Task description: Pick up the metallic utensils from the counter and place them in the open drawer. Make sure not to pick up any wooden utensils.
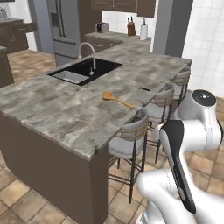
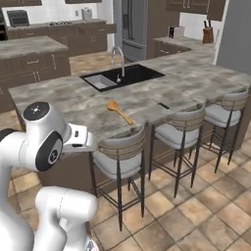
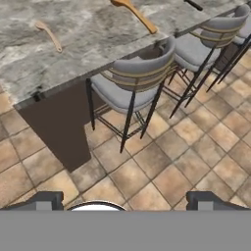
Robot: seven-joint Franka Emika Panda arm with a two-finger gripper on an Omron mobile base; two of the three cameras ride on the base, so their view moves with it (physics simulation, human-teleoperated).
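The two-finger gripper [image 3: 125, 200] hangs with jaws spread wide, empty, above floor tiles. What seems a thin dark metal utensil [image 1: 144, 89] lies on the grey-beige veined stone counter [image 1: 65, 109], beyond the orange-brown wooden spoon [image 1: 117, 99]. The approach is still ahead; next, reaching past the wood.

- We see the counter [image 1: 65, 109], a veined grey stone slab on a dark brown base.
- An orange-brown wooden spoon [image 1: 117, 99] lies near its right edge.
- A thin dark utensil [image 1: 144, 89] lies farther along that edge.
- A black sink [image 1: 85, 71] with a curved faucet [image 1: 89, 52] sits toward the far left edge.
- Grey stools [image 1: 129, 140] stand under the right edge.
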